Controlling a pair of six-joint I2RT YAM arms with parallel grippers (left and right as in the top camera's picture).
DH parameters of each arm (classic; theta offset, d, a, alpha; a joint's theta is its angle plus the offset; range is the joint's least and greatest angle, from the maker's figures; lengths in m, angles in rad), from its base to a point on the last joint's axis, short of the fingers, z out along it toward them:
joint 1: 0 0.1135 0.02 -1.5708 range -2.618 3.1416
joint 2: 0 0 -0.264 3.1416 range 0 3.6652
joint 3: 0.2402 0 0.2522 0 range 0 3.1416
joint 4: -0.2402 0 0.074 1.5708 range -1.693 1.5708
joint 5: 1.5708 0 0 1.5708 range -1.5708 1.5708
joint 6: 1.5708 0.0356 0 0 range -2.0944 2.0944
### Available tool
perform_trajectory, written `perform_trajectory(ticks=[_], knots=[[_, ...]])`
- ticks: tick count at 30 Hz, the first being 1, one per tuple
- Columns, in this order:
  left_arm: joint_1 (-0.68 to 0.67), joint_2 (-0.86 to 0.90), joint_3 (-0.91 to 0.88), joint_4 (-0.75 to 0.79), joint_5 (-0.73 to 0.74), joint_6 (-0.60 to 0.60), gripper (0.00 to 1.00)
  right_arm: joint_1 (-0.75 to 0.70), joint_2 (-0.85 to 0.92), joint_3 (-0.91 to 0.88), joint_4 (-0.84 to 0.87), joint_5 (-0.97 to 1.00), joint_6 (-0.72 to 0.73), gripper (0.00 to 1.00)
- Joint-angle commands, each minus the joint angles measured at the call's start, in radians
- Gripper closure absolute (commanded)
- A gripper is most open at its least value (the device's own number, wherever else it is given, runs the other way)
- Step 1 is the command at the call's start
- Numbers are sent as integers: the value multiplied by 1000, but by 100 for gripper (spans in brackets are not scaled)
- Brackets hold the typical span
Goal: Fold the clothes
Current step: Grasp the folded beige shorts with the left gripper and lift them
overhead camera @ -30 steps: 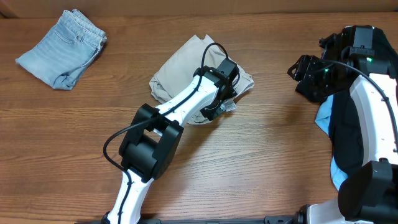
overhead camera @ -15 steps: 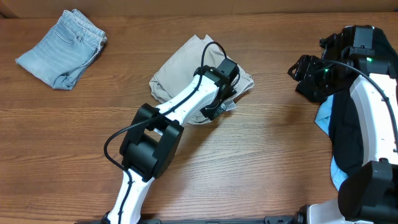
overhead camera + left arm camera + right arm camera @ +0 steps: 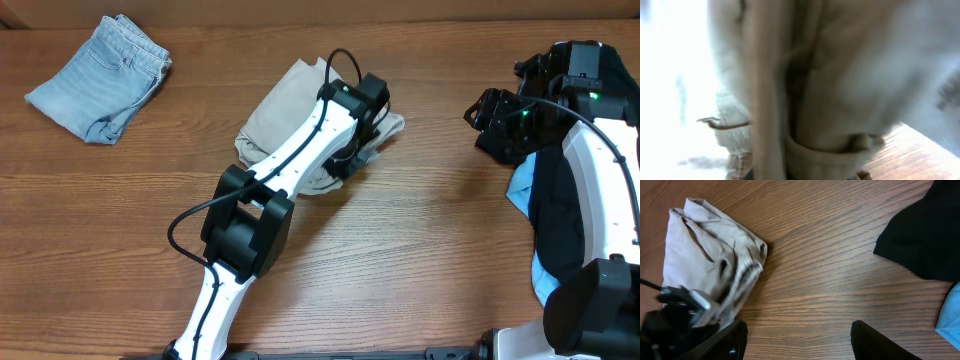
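The beige khaki shorts lie bunched in the middle of the table. They also show in the right wrist view. My left gripper is at their right edge and looks shut on the fabric. Its fingers are hidden. Beige cloth with a seam and a hem fold fills the left wrist view, blurred and very close. My right gripper is open and empty above bare wood, to the right of the shorts. It also shows in the overhead view.
Pale-blue denim shorts lie at the far left. A black top and a light-blue top lie under my right arm at the right edge. The black top's corner and the blue one show in the right wrist view.
My left gripper has moved up off the table, drawing the right edge of the khaki shorts with it. The right arm has not moved.
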Motion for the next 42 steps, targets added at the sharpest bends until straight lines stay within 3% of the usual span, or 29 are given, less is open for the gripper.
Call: perform_trajectory(ticks=[1,21,30,42], knots=[[12,5,112,-29,5,-31,96,1,1,-1,2,7,-5,30],[60,4,418,-172,-50,-47,96,1,1,-1,5,7,-4,30],[84,3,549,-232,-179,-47,96,1,1,-1,5,7,-4,30],[173,-8,733,-260,-230,-49,96,1,1,-1,5,7,-4,30]])
